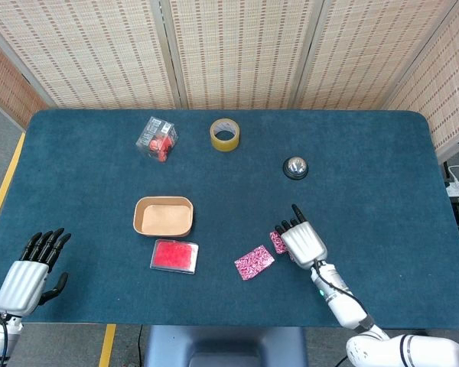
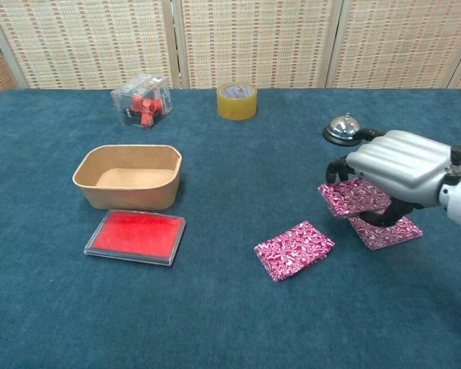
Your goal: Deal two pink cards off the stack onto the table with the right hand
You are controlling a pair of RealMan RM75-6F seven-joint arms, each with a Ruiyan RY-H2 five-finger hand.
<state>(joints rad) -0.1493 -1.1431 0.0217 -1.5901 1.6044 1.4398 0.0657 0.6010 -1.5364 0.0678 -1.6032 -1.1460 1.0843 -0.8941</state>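
Note:
One pink patterned card (image 2: pixel 294 250) lies flat on the blue table (image 2: pixel 215 323), also seen in the head view as the card (image 1: pixel 254 261). My right hand (image 2: pixel 396 173) hovers just right of it and pinches another pink card (image 2: pixel 353 196) (image 1: pixel 278 241), held above the cloth. The pink stack (image 2: pixel 386 231) lies on the table beneath that hand; in the head view the right hand (image 1: pixel 302 241) hides it. My left hand (image 1: pixel 27 275) hovers over the table's near left edge, fingers apart and holding nothing.
A tan paper tray (image 2: pixel 128 175) sits left of centre with a red flat case (image 2: pixel 135 237) in front of it. At the back stand a clear box of red pieces (image 2: pixel 142 100), a tape roll (image 2: pixel 237 101) and a silver bell (image 2: pixel 342 129).

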